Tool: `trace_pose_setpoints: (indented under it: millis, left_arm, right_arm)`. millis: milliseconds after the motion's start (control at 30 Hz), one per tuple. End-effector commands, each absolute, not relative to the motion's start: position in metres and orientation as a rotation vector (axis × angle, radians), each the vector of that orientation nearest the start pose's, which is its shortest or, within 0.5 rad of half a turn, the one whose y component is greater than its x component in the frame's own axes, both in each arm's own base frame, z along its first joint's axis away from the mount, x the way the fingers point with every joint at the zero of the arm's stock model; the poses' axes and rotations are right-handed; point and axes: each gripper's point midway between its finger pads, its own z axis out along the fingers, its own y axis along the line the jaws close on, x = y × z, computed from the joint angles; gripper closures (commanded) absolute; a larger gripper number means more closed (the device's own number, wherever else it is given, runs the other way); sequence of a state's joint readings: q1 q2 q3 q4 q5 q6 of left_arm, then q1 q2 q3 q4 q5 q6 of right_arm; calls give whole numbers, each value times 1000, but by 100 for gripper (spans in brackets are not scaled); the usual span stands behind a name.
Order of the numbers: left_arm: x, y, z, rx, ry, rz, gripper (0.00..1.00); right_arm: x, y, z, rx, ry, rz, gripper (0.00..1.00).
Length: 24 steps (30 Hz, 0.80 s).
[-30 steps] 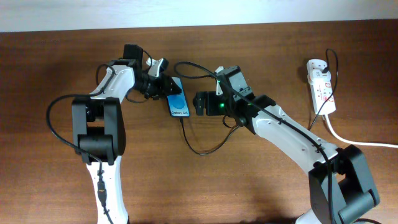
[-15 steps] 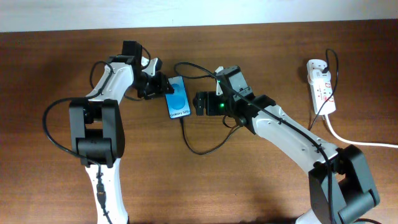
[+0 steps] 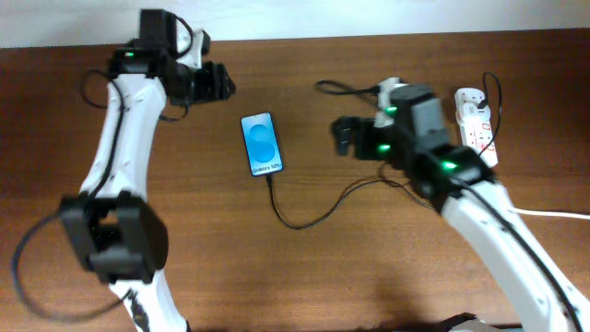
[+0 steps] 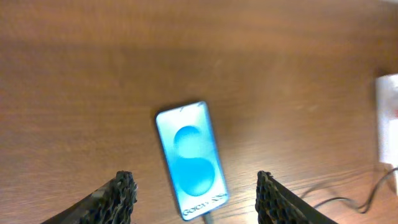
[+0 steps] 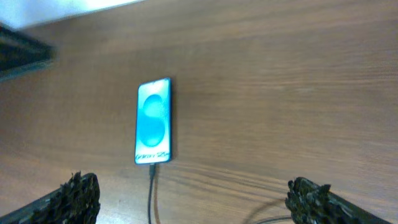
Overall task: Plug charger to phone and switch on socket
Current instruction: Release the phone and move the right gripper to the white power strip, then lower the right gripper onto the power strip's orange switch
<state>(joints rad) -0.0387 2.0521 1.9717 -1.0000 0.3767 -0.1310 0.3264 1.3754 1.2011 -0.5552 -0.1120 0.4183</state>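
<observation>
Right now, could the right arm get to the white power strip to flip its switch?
Probably yes. The socket lies close beside that arm, uncovered, but the right gripper, open, points away toward the phone, so it would likely need to swing round first.

Overhead looks straight down; closer wrist cameras share the phone (image 3: 261, 145), ahead of left end effector (image 4: 196, 190) and right end effector (image 5: 194, 196).

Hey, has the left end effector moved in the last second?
Yes. The left end effector has backed away from the phone, which lies about where it was, toward the far edge of the table.
</observation>
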Motion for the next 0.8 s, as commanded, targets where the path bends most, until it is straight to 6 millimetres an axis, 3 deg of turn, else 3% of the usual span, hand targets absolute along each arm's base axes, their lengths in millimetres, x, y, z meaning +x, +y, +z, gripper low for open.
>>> trace_pose_setpoints:
  millis: [0,33,67,167,300,400,467,600,700,767]
  left_arm:
    - [484,-81,254,58,2491,-526,35]
    - [478,-81,264,61,2478,-525,22]
    - [476,-80,266,61,2476,-525,1]
    - [477,-80,265,59,2480,-520,1]
    - [477,-80,265,59,2480,-520,1]
    - [477,-80,265,59,2480,-520,1]
    - [477,-80,265,59,2480,-520,1]
    - [477,-80,265,59,2480,-520,1]
    - [477,-80,265,59,2480,-520,1]
    - [477,-80,265,59,2480,-520,1]
  right_arm:
    - [365,78,277,223,2216,428,2]
    - [358,47,292,304,2164,390,2]
    - [351,22,303,371,2122,355,2]
    - [322,-63,328,613,1979,212,2]
    - [313,-127,322,772,1933,168,2]
    - [322,-168,312,860,1948,172,2]
    - [341,-191,297,909,1989,212,2]
    - [371,-213,247,918,2172,224,2]
    - [383,-223,184,911,2337,246,2]
    - [391,-221,149,797,2447,240,2]
